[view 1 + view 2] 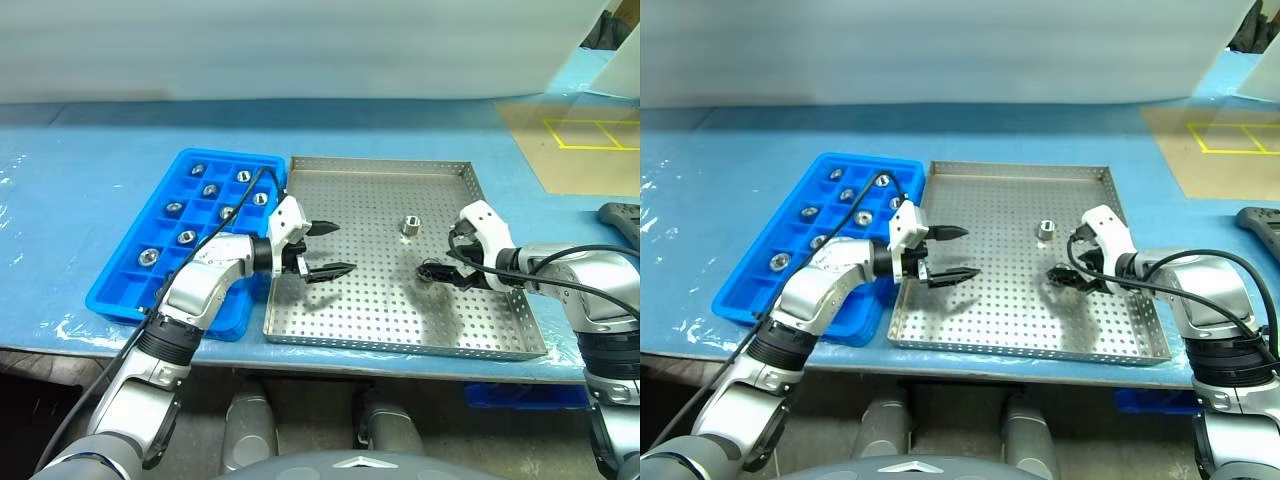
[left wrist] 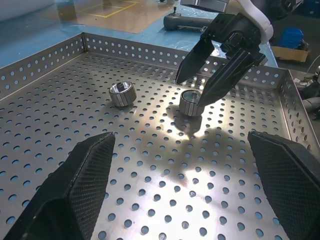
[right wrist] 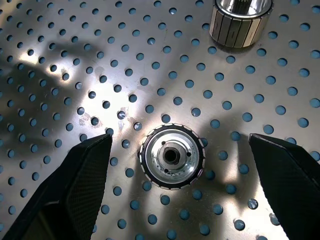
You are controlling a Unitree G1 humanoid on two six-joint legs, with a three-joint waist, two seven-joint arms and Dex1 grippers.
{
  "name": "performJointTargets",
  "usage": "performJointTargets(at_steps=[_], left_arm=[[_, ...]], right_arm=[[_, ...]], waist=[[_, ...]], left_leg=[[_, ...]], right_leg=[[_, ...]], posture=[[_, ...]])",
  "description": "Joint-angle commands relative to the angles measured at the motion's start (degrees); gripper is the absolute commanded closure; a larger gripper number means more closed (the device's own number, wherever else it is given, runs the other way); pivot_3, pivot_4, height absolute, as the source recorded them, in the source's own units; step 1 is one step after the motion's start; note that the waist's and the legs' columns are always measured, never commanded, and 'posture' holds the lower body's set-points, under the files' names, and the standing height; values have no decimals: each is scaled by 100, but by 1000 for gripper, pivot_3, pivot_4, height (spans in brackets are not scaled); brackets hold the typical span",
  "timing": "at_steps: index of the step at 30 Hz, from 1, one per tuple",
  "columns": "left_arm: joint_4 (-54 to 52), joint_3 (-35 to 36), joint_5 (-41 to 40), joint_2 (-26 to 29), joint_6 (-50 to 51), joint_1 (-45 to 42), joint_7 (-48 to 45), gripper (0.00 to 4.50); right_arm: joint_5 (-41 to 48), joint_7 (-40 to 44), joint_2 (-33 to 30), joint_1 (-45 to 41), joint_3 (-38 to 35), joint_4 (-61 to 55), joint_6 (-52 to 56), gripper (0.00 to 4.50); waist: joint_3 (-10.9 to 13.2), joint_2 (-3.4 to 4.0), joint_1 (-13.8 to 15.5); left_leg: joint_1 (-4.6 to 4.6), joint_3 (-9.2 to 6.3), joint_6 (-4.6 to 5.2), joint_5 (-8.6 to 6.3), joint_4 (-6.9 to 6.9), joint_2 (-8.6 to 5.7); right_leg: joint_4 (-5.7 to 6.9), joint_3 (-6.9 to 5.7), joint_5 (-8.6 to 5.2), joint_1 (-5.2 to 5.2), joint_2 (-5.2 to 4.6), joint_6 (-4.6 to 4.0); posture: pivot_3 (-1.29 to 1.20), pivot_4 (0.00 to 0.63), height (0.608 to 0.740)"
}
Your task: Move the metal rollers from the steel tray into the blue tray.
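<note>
Two metal rollers (image 1: 410, 226) remain in the steel tray (image 1: 390, 175), while the blue tray (image 1: 130, 295) beside it already carries nine or so, one to a compartment, so from the left eye view the job looks mostly done. One remaining roller stands in the open near the tray's middle; the other sits under the right gripper (image 1: 440, 272) and is hard to pick out from here. The left gripper (image 1: 331, 249) hovers over the tray's left part, jaws apart and empty.

From the right eye view the scene reads the same (the arm's cable crosses the blue tray and hides part of it, so my count is rough).

Looking along the left wrist, both rollers show on the perforated floor, the nearer one (image 2: 191, 102) right at the right gripper's tips.

Looking along the right wrist, that roller (image 3: 172, 156) lies end-up between the widely parted jaws, not yet gripped; the other is cut off by the frame's edge.
</note>
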Motion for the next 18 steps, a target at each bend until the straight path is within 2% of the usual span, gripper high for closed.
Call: performJointTargets(at_steps=[1, 7, 10, 16, 17, 18], left_arm=[[-103, 87, -11, -2, -92, -30, -19, 0], [-112, 113, -3, 8, -98, -12, -9, 0], [-109, 121, 9, 22, -109, -3, -6, 0], [-119, 175, 7, 64, -109, -10, 3, 0], [-126, 184, 4, 71, -107, -7, 9, 0], [-141, 206, 7, 80, -117, 6, 35, 0]], right_arm=[[104, -79, -3, 41, -25, -63, -81, 9], [132, -196, 68, 156, 83, 65, -162, 9], [159, -238, 143, 112, 90, 141, -232, 590], [87, -273, 110, 93, 208, 211, -449, 2653], [87, -278, 121, 60, 215, 212, -500, 2841], [118, -266, 167, 11, 211, 184, -580, 2839]], waist=[[0, 0, 0], [0, 0, 0], [0, 0, -4], [0, 0, -2], [0, 0, -2], [0, 0, -2]], left_leg=[[0, 1, 1, -1, 0, 0], [0, 2, 4, -3, 0, 0], [0, 4, 5, -3, 0, -1], [0, 5, 5, -3, -1, -1], [0, 5, 5, -3, -1, -1], [0, 5, 6, -3, -1, -1]], right_leg=[[-1, 0, 0, 0, 0, 0], [-3, 2, 0, 0, 0, 0], [-4, 4, 0, -1, 0, 0], [-5, 5, 0, -1, 0, 1], [-6, 5, 0, -1, 0, 1], [-7, 5, 0, -1, 0, 1]], posture=[[-126, 150, 740], [-123, 150, 740], [-123, 150, 740], [-113, 150, 740], [-113, 150, 740], [-107, 150, 740]])
